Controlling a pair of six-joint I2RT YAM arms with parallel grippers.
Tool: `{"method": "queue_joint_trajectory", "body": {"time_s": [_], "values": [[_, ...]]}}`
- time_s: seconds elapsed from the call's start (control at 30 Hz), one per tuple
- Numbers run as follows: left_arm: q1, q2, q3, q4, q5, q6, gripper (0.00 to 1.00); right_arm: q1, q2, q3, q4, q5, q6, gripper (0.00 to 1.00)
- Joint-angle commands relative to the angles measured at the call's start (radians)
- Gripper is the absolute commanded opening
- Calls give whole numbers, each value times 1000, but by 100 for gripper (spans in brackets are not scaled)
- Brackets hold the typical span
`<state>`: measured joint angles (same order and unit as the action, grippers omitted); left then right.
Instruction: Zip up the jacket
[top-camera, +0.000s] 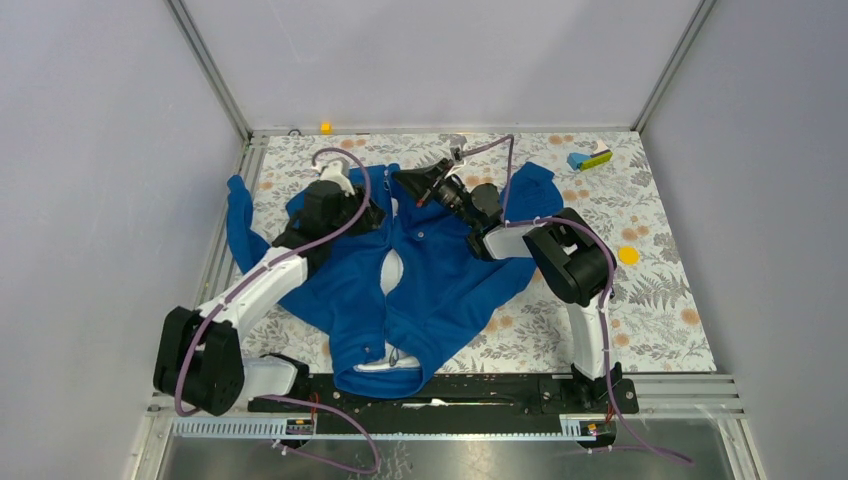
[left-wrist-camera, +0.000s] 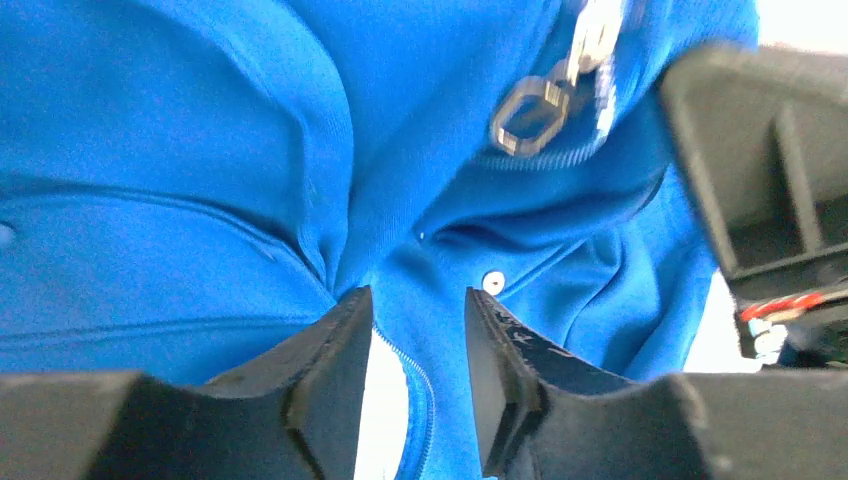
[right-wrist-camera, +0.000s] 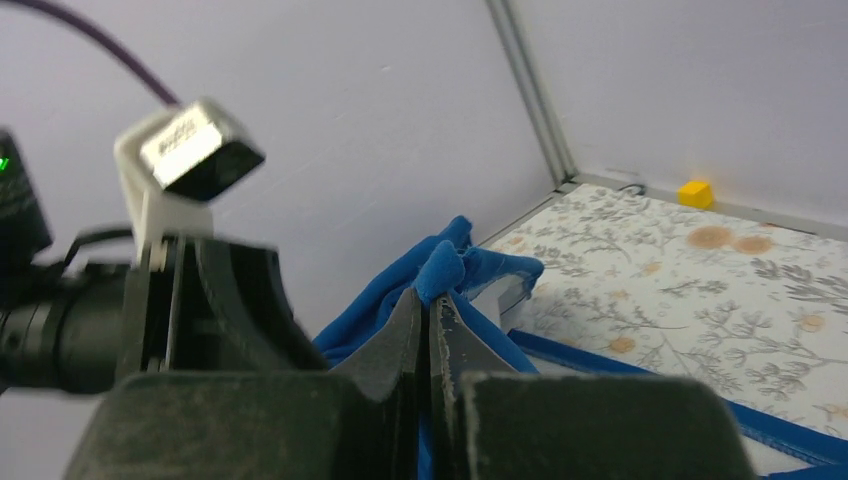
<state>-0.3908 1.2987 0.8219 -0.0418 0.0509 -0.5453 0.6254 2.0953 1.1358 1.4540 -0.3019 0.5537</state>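
The royal-blue jacket (top-camera: 450, 280) lies spread on the flowered table, its white-lined collar (top-camera: 385, 364) at the near edge. Its front zipper gapes in the middle (top-camera: 393, 270). My right gripper (top-camera: 407, 183) is shut on a bunch of the jacket's fabric (right-wrist-camera: 445, 268) at the far end and holds it lifted; the pinch shows in the right wrist view (right-wrist-camera: 428, 297). My left gripper (top-camera: 374, 214) is open just above the jacket's front, its gap (left-wrist-camera: 418, 295) over the zipper teeth (left-wrist-camera: 425, 385). A metal zipper pull (left-wrist-camera: 530, 115) lies beyond it, untouched.
A small yellow cube (top-camera: 325, 127) sits at the far edge and also shows in the right wrist view (right-wrist-camera: 694, 192). Blue and green blocks (top-camera: 590, 158) lie far right. A yellow disc (top-camera: 627, 255) lies right of the jacket. Enclosure walls stand close on three sides.
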Motion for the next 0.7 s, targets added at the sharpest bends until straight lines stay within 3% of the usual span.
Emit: {"method": "queue_joint_trajectory", "body": {"time_s": [0.0, 0.23, 0.67], "values": [[77, -70, 18, 119, 134, 40, 45, -9, -21, 31, 218, -173, -21, 0], [79, -73, 51, 180, 109, 165, 44, -10, -54, -5, 219, -244, -8, 0], [55, -42, 52, 257, 83, 163, 47, -9, -68, -8, 219, -222, 12, 0]]}}
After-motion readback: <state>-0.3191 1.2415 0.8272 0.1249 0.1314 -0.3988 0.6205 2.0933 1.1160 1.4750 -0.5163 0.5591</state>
